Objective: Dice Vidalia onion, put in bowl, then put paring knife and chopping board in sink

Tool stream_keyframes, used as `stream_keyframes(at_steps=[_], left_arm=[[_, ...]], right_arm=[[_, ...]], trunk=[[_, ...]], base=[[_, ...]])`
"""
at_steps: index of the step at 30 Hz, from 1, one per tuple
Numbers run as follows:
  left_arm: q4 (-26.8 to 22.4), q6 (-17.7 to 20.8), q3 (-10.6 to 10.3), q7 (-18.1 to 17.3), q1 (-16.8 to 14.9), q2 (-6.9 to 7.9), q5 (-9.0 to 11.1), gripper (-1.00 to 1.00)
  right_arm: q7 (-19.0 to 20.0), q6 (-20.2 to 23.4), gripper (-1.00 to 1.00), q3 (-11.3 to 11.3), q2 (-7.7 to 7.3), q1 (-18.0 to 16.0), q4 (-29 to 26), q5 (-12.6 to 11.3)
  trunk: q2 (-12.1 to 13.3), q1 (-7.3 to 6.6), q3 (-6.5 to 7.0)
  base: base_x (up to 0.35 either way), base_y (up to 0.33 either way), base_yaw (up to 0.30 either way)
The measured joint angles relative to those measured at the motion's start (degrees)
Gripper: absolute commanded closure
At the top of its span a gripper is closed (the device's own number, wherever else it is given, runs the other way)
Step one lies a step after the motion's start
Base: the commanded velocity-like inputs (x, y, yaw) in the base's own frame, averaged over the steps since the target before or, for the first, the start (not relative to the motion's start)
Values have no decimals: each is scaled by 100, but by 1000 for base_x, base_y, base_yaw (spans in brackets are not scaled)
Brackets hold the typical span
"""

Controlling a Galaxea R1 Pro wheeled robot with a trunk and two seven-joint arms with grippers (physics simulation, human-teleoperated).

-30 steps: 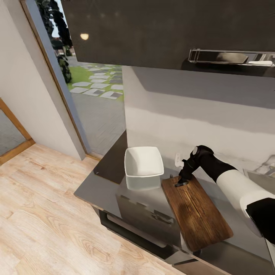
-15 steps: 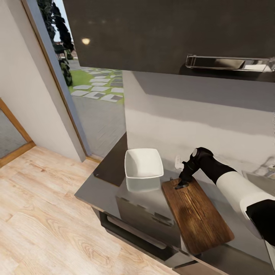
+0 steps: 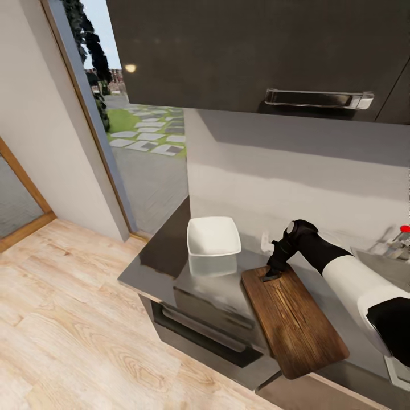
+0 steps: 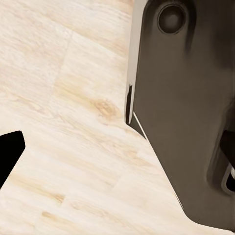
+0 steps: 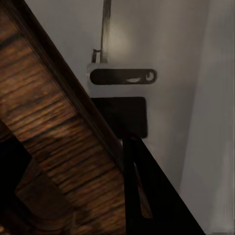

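Observation:
The dark brown chopping board (image 3: 296, 319) is held aslant above the glossy countertop (image 3: 165, 250), and its near end reaches past the pale front edge. My right gripper (image 3: 271, 273) is shut on the board's far end at the handle slot. The right wrist view shows the wood grain (image 5: 49, 117) close up beside a dark finger (image 5: 161, 210). The white bowl (image 3: 213, 236) stands just left of that end, apart from the board. The sink (image 3: 387, 267) and its tap with a red knob (image 3: 404, 229) are at the far right. My left gripper (image 4: 117, 152) hangs open over the floor. Onion and paring knife are out of view.
Dark wall cabinets with a chrome handle (image 3: 319, 98) hang low over the counter. A small white wall fitting (image 3: 265, 241) is behind the board. A glass door (image 3: 142, 136) and wooden floor (image 3: 68, 319) lie to the left. My dark base (image 4: 186, 112) is beside the left gripper.
The whole head view has shifted: the cabinet handle sits further left and the tap's red knob has come into sight. My right gripper stays shut on the board's end.

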Motion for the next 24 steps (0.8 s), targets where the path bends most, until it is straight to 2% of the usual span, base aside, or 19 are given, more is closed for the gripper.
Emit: stream_keyframes(at_steps=[24], left_arm=[[-55, -24, -1, -20, 0, -32, -33, -100]], right_arm=[[-1, 80, 100, -8, -18, 0, -28, 23]], trunk=[[0, 0, 216]], base=[[-2, 0, 0]])
